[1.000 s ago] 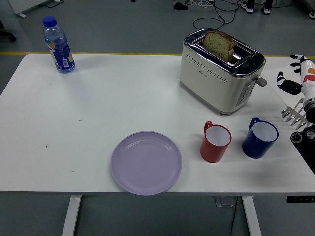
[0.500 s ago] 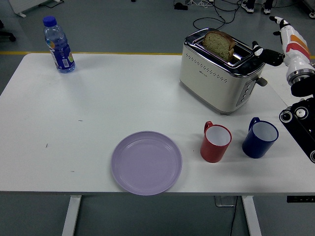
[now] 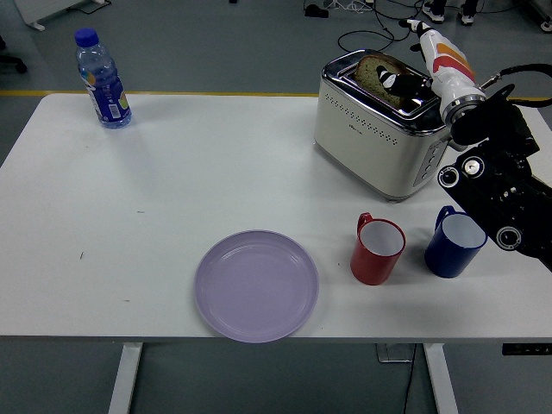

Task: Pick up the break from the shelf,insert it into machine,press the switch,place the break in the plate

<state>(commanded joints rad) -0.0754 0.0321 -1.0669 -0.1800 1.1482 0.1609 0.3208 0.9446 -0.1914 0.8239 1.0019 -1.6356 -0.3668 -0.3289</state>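
Bread [image 3: 377,74] sits in the toaster [image 3: 384,125] on a white table [image 3: 216,172], right hand [image 3: 423,73] beside it, finger state unclear.

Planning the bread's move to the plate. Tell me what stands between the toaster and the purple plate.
Nothing visible blocks it. The bread sits in the toaster; bare table lies between it and the purple plate. The red mug stands right of the plate, beside that path.

No text is legible. The bottle [image 3: 103,79] has a blue label with print too small to read; a small mark on the toaster [image 3: 382,131] stays illegible.
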